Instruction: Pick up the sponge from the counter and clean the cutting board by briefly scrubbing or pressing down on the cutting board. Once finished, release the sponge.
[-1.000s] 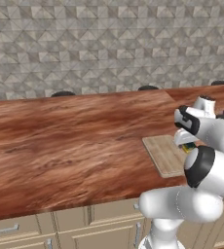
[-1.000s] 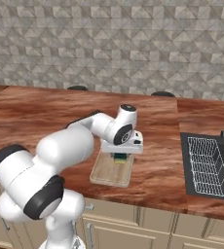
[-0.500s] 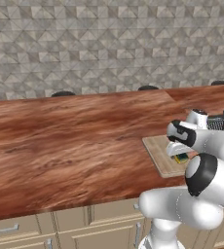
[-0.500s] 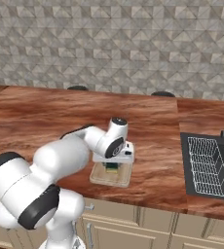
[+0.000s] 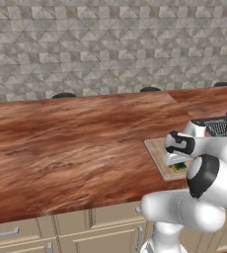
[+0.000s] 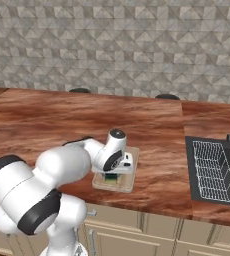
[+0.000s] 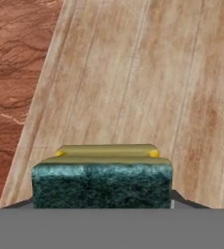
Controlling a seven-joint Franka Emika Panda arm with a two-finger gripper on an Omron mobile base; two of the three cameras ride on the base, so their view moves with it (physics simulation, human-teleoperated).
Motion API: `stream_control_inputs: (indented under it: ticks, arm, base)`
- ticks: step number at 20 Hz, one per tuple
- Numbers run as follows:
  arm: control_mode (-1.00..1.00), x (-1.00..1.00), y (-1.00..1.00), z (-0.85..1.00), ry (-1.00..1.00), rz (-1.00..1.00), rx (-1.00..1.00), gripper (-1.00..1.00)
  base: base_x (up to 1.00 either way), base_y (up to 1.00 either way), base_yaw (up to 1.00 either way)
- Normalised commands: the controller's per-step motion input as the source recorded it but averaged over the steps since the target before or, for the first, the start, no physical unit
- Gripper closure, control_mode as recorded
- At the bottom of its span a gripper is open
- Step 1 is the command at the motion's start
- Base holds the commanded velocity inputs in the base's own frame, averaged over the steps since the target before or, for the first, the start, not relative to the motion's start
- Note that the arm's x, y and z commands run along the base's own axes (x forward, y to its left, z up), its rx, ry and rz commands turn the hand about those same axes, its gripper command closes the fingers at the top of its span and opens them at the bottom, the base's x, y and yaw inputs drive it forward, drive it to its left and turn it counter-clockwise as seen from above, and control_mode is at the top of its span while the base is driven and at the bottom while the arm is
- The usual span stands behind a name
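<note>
- Gripper (image 6: 113, 176) is closed on the sponge (image 7: 102, 177), held low over the cutting board (image 7: 133, 82) near the counter's (image 5: 76, 143) near edge
- Sponge is judged soft, light, compressible; best gripped across its sides

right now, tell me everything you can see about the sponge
The sponge is a small rectangular block with a rough dark green scrubbing layer and a yellow foam layer. It sits in the hand, whose two fingers are closed on its ends. In the hand view it is low over the pale wooden cutting board, near the board's front part on the counter. Whether it presses on the board cannot be told. From the base views only a small green and yellow patch shows under the hand.
</note>
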Motion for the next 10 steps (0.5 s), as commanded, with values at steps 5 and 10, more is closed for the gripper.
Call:
stream_control_inputs:
  ticks: [5, 10]
  arm:
    - [-1.00, 0.03, 0.11, -0.25, 0.00, 0.00, 0.01, 1.00]
    - [-1.00, 0.17, 0.16, -0.03, -0.04, 0.00, 0.00, 1.00]
  base:
    - [0.00, 0.00, 0.00]
    - [0.00, 0.00, 0.00]
